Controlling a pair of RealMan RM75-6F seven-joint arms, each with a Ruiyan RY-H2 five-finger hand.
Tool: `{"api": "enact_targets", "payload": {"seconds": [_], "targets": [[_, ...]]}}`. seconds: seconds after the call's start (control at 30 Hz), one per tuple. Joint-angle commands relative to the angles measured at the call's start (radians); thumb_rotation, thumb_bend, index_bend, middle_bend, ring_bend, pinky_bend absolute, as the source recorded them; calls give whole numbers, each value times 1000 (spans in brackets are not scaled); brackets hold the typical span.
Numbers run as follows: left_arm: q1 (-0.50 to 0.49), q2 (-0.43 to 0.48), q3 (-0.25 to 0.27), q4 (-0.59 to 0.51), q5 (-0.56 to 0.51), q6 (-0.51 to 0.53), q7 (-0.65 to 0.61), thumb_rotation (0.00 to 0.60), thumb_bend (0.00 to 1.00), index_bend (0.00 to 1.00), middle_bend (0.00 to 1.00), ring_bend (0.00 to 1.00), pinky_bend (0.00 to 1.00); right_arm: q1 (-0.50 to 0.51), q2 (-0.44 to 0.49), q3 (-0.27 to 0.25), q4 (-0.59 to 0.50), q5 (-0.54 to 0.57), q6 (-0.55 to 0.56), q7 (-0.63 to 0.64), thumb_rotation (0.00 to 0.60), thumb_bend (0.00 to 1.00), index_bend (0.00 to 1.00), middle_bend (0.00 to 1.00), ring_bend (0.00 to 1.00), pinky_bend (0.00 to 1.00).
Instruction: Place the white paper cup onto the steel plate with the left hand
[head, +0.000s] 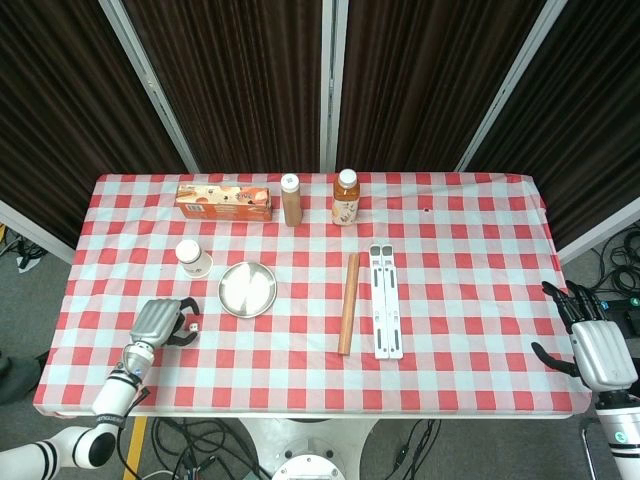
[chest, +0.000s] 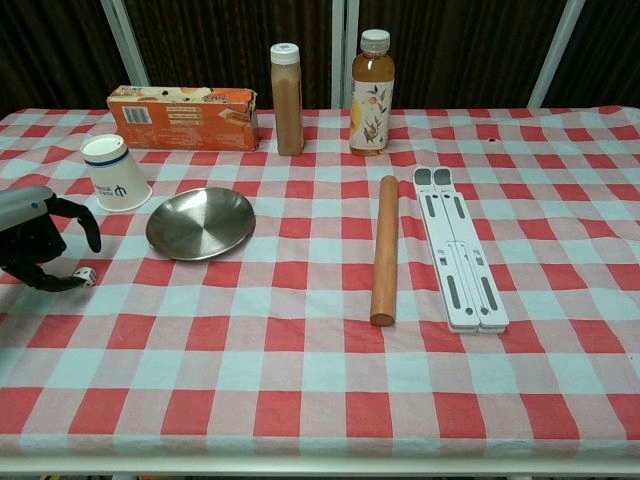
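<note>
White paper cup (chest: 113, 175), blue mark on its side, standing upside down on the table (head: 460, 300) at the left part, just left of the steel plate (chest: 200, 222) and apart from it; not held. In the head view the cup (head: 192, 257) sits between the orange box and the left robot hand.

Steel plate: round, shallow, nothing on it, resting flat on the red-and-white checked cloth.

Left robot hand (chest: 38, 240): over the table's left near area, nearer the camera than the cup and clear of it. Fingers curled downward and apart, nothing gripped. A small white die (chest: 86, 275) lies under its fingertips; whether they touch it cannot be told. Seen also in the head view (head: 160, 320).

Right robot hand (head: 590, 335): off the table's right near corner, fingers spread, holding nothing; head view only.

Other items:
- Orange box (chest: 184, 117), lying lengthwise at the far left.
- Brown bottle with white cap (chest: 287, 99), upright, right of the box.
- Juice bottle (chest: 371, 92), white cap, upright, near the brown bottle.
- Wooden rolling pin (chest: 385, 249), lying front to back, centre.
- White folding stand (chest: 458, 247), flat, just right of the pin, not touching it.
</note>
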Motion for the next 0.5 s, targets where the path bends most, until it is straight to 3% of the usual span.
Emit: {"api": "enact_targets", "payload": {"seconds": [0.03, 0.5], "targets": [[-3, -5, 4, 8, -14, -9, 14, 600, 271, 439, 938, 890, 858, 0, -1, -1, 1, -1, -1, 2, 600, 151, 42, 180, 0, 68], [-9, -9, 15, 21, -38, -31, 2, 600, 333, 473, 944, 894, 858, -1, -4, -2, 7, 1, -1, 7, 600, 150, 42, 180, 0, 68]]}}
